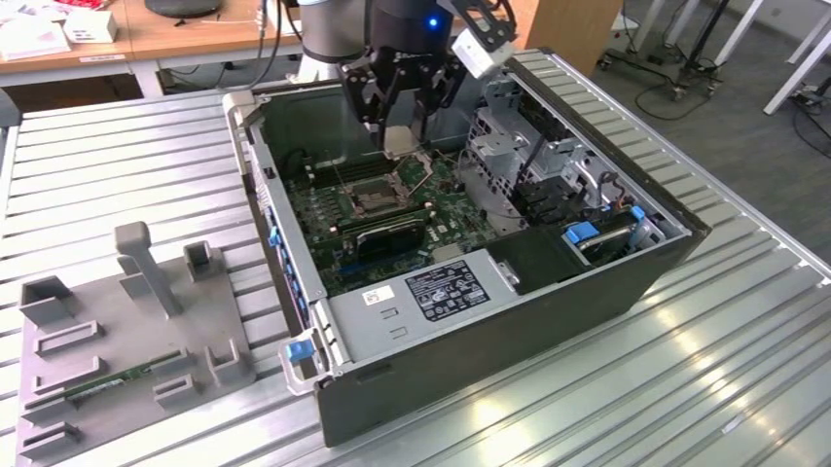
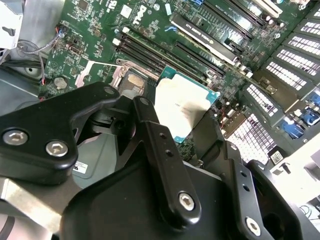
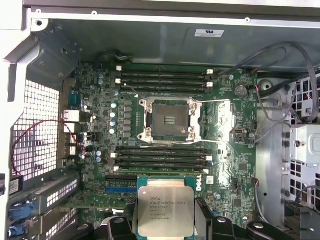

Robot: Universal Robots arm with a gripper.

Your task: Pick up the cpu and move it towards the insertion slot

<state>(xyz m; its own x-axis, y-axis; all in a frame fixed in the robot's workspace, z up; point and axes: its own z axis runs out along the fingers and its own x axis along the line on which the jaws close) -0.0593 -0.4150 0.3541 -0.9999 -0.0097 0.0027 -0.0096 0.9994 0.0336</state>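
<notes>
Holding the cpu (image 3: 165,212) in my pincer (image 3: 166,220), fingers clenched on its two opposite edges; the silvery lid faces the first wrist camera, tan-green rim showing around it. In the second wrist view the cpu (image 2: 184,107) sits between the black fingers (image 2: 150,125), lifted clear of the board below.

Position: I hang over the open computer case (image 1: 649,263), above the motherboard (image 3: 235,165). In the exterior view my pincer (image 1: 400,146) hovers just above the insertion slot (image 1: 370,199), toward the case's far wall.

Key relation: in the first wrist view the insertion slot (image 3: 170,120) lies straight ahead of the chip, apart from it, with a bank of long black memory slots (image 3: 160,159) between the two. Socket frame looks open, dark centre exposed. Chip edges run roughly parallel to the socket's sides, so my judgement is that little turning is needed, mostly a shift across the memory slots.

Off to the exterior view's left, a grey fixture tray (image 1: 91,370) rests on the slatted table (image 1: 117,165).
</notes>
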